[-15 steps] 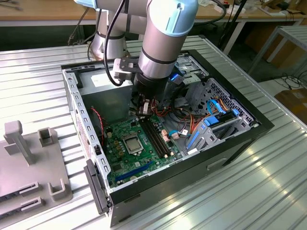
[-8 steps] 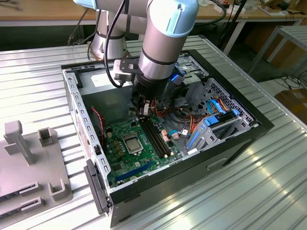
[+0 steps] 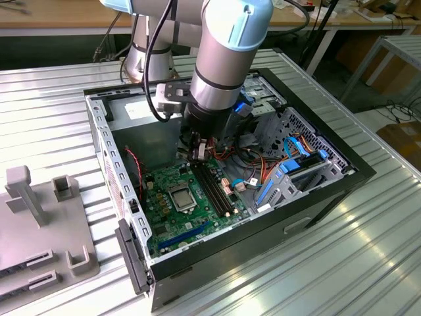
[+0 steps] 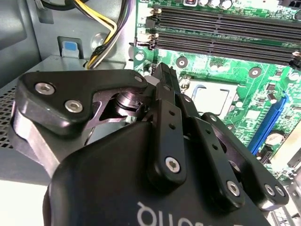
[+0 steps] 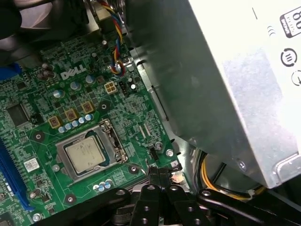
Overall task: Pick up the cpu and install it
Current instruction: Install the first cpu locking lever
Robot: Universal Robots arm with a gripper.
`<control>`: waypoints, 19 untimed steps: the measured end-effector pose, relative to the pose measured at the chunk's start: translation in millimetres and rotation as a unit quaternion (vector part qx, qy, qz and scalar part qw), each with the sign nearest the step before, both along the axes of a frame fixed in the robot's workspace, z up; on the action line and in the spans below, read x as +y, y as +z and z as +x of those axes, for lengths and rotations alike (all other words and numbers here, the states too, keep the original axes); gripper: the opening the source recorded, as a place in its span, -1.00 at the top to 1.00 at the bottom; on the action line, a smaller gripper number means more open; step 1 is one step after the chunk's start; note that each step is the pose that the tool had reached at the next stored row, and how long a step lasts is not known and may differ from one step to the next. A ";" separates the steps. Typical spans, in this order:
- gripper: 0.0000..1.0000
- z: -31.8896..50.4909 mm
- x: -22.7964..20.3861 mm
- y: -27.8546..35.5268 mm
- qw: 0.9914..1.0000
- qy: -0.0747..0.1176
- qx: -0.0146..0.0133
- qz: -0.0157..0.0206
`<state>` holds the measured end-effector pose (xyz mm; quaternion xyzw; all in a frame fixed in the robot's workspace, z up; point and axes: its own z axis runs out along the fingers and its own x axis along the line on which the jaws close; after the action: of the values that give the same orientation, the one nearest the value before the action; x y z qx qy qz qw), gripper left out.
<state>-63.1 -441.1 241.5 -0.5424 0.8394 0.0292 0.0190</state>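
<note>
- Looking at an open PC case (image 3: 329, 191) on a ribbed metal table (image 3: 368, 263), arm reaching down into it.
- Reading the gripper (image 5: 159, 175) as pinched closed in both wrist views: fingertips pressed together, nothing between them.
- Finding the cpu (image 5: 85, 154) flat in the metal-framed socket (image 5: 111, 143) on the green motherboard (image 5: 70, 89), silvery top up.
- Placing the fingertips near one corner of that socket, apart from the cpu; cannot tell whether touching the board.
- Seeing, in the exterior view, the cpu (image 3: 180, 195) just beside the long black memory slots (image 3: 214, 187), on the exterior view's left of them.
- Noting the grey power supply (image 5: 225, 84) close beside the gripper, yellow and black cables (image 5: 207, 176) under it.
- Spotting a grey fixture plate (image 3: 39, 224) on the table, close beside the case.
</note>
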 end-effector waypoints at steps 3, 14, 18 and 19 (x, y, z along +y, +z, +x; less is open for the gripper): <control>0.79 0.0 -0.8 0.0 1.000 0.004 0.000 -0.005; 0.79 -0.2 -2.5 0.0 0.999 0.027 0.000 -0.017; 0.79 -1.2 -2.6 0.0 0.999 0.049 -0.001 -0.018; 0.79 -1.4 -2.6 0.0 0.998 0.055 -0.001 -0.018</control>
<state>-64.5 -443.6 241.5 -0.5883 0.8085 0.0144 0.0080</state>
